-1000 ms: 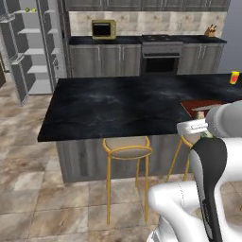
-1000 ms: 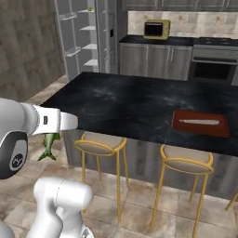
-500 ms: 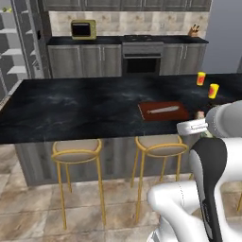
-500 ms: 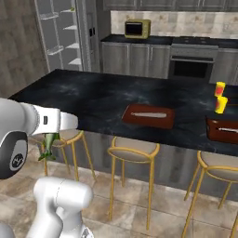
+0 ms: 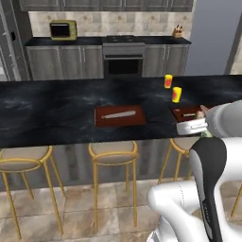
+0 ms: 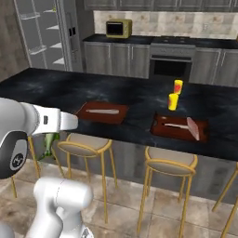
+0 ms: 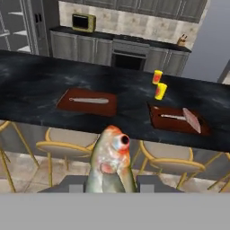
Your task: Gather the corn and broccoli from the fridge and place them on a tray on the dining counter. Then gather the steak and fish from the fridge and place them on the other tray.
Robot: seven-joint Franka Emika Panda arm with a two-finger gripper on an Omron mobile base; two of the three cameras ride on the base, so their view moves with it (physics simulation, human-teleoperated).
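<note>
Now we had the gripper (image 7: 111,184) clamped on the fish (image 7: 110,159), w/ steak (image 7: 192,119) lying on the right tray (image 7: 177,120) of dining counter (image 7: 36,81).

My base is rolling along the dining counter (image 6: 56,88), so the whole view shifts. The fridge (image 6: 42,37), large on the left a second ago, now sits at the far left edge. The left tray (image 6: 103,113) has slid from the right side toward the middle. A second tray (image 6: 179,128) with the steak (image 6: 193,127) on it has come into sight, along with two yellow cups (image 6: 175,94). More stools (image 6: 169,162) now line up below the slab.
</note>
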